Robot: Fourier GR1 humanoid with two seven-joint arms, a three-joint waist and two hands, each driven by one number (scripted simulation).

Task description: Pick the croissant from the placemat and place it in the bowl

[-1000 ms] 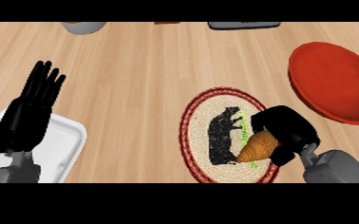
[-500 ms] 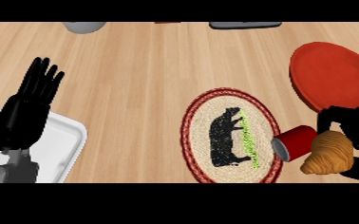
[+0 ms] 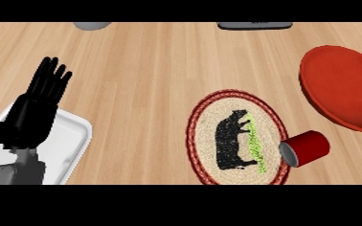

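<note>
Nearest you, at the worktop's near left corner, you have a white tray point(image 3: 67, 141), and the left hand point(image 3: 35, 107) shows above its left part, black, with its fingers straight and together, pointing toward the far edge. It is open and holds nothing; its grey forearm point(image 3: 21, 170) comes in at the lower left.

Toward the near right, you see the round woven placemat point(image 3: 237, 139) with its red rim and a black animal figure in the middle, a thin green stripe running beside the figure. Nothing lies on the mat. At its right edge a red cup point(image 3: 305, 147) lies tipped on its side, its grey open end turned toward the mat and just overlapping the mat's rim.

You will not find the right hand anywhere in the head view, so its state cannot be told. The croissant does not show either: it is not on the placemat, and where it is cannot be told from this view.

Farther out along the worktop's right edge you have the red bowl point(image 3: 332, 86), partly cut off by the view's right side; what shows of its inside is plain red. It stands apart from the cup and the mat.

At the far edge, you can make out a grey rounded object point(image 3: 92, 26) toward the left and a dark flat object point(image 3: 254, 25) toward the right, both cut off and too little in view to name.
</note>
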